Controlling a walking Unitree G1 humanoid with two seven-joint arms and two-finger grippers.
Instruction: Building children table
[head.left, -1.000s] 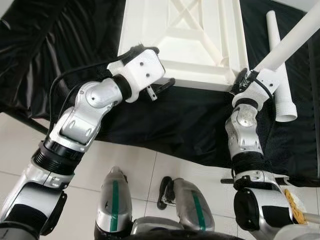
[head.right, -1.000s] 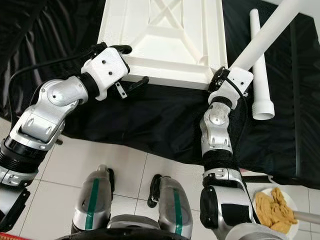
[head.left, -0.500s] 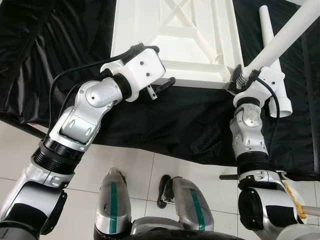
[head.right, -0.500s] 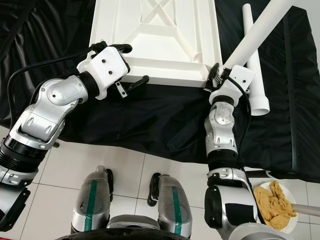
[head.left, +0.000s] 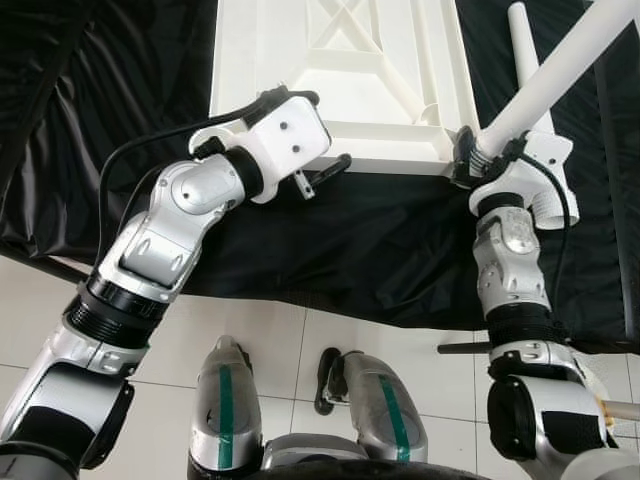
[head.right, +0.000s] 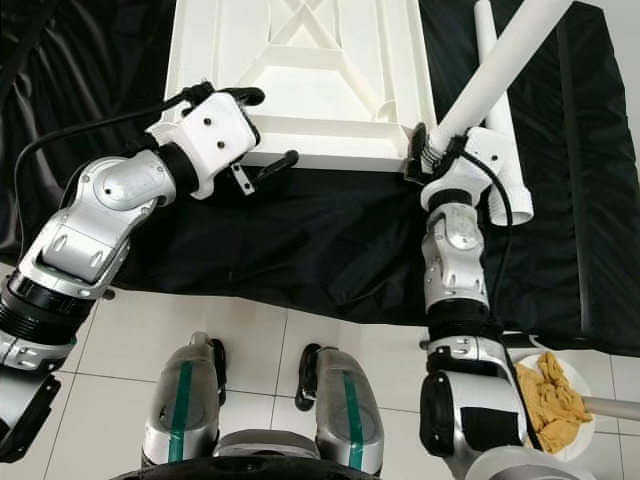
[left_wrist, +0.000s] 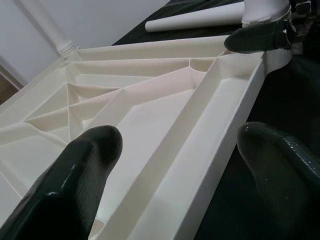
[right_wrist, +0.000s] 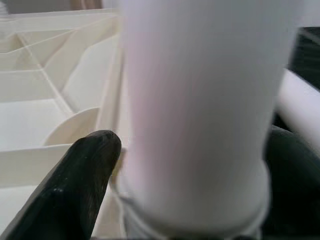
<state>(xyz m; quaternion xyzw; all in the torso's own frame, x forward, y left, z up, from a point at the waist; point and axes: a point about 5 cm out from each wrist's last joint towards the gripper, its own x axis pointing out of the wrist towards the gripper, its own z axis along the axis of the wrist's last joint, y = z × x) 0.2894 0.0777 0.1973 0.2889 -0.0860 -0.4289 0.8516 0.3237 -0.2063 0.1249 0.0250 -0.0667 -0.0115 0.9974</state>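
The white table top (head.left: 340, 60) lies upside down on black cloth, ribs facing up. My left gripper (head.left: 322, 130) is open and straddles its near rim, one finger (left_wrist: 75, 175) inside the rim and the other outside over the cloth. My right gripper (head.left: 487, 148) is shut on a white table leg (head.left: 555, 75) near its lower end, right at the top's near right corner. The leg slants up and away to the right and looms large in the right wrist view (right_wrist: 200, 100). A second white leg (head.right: 512, 180) lies on the cloth just beyond the right gripper.
The black cloth (head.left: 330, 240) ends at a white tiled floor where my feet (head.left: 300, 410) stand. A yellow cloth on a round white thing sits on the floor at my lower right. A dark bar pokes out from under the cloth by my right arm.
The head view has shifted, so the whole scene sits slightly differently. My right forearm now stands straighter under the held leg, which stays at the corner. The left gripper keeps its place on the rim.
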